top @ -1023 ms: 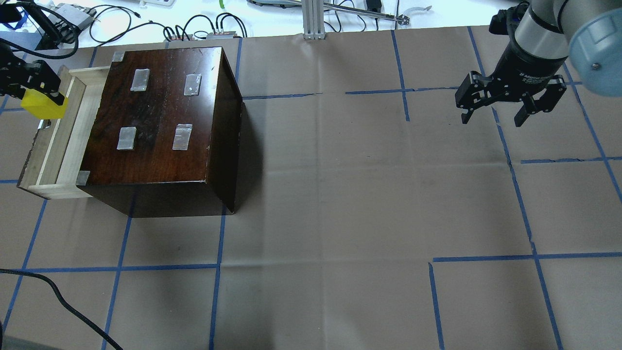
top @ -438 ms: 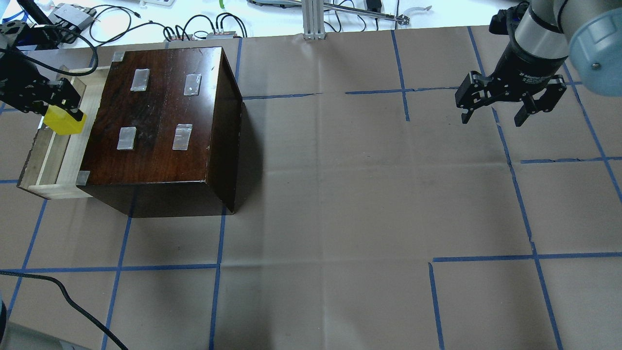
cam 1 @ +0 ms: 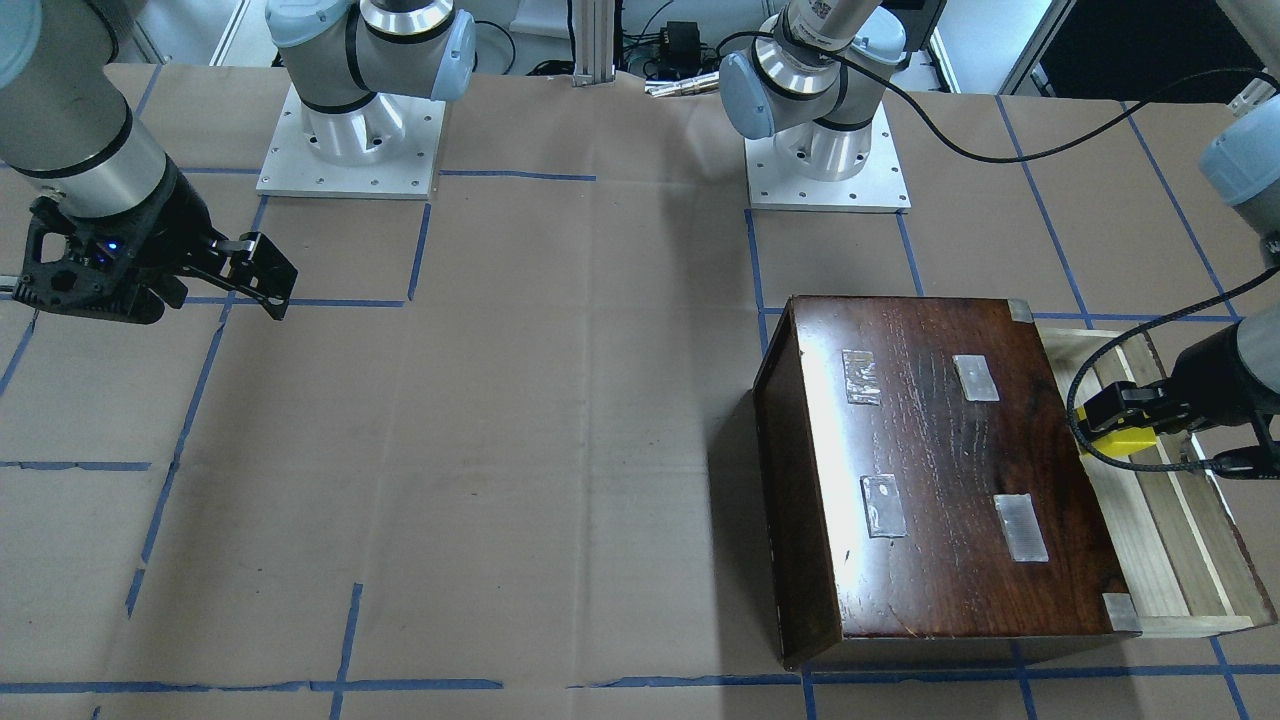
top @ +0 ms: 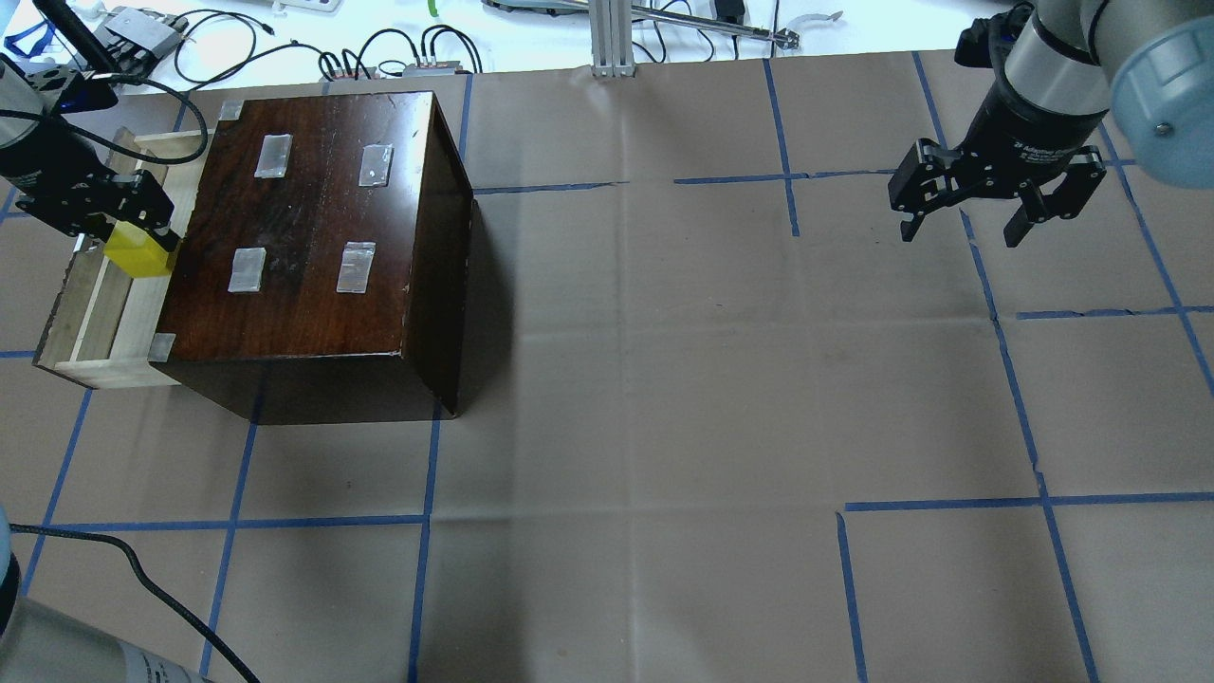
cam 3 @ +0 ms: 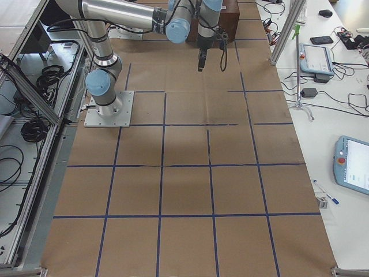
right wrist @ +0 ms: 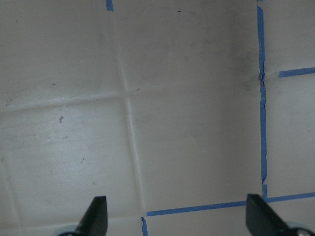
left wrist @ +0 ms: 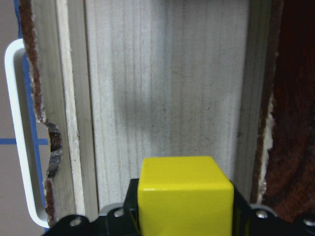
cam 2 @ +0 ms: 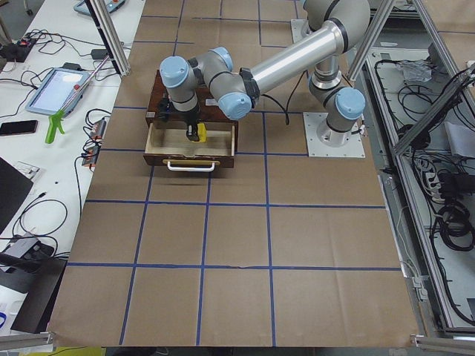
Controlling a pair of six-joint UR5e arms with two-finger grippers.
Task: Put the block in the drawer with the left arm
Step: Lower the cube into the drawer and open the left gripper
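My left gripper (top: 133, 249) is shut on the small yellow block (top: 137, 254) and holds it inside the open drawer (top: 95, 304) of pale wood, close to the dark brown box (top: 303, 237). The block also shows in the front view (cam 1: 1125, 442), the left side view (cam 2: 201, 133) and the left wrist view (left wrist: 184, 194), just above the drawer floor (left wrist: 167, 98); whether it touches the floor I cannot tell. The drawer's white handle (left wrist: 17, 132) is at the left. My right gripper (top: 963, 223) is open and empty above the paper, far right.
The table is covered in brown paper (top: 664, 427) with blue tape lines. Cables and small devices (top: 379, 57) lie beyond the table's far edge. The left arm's black cable (cam 1: 1100, 380) loops over the drawer beside the box. A metal post (top: 612, 38) stands at the back.
My left gripper has moved with the block from over the drawer down into it, next to the box. The right arm has not moved.
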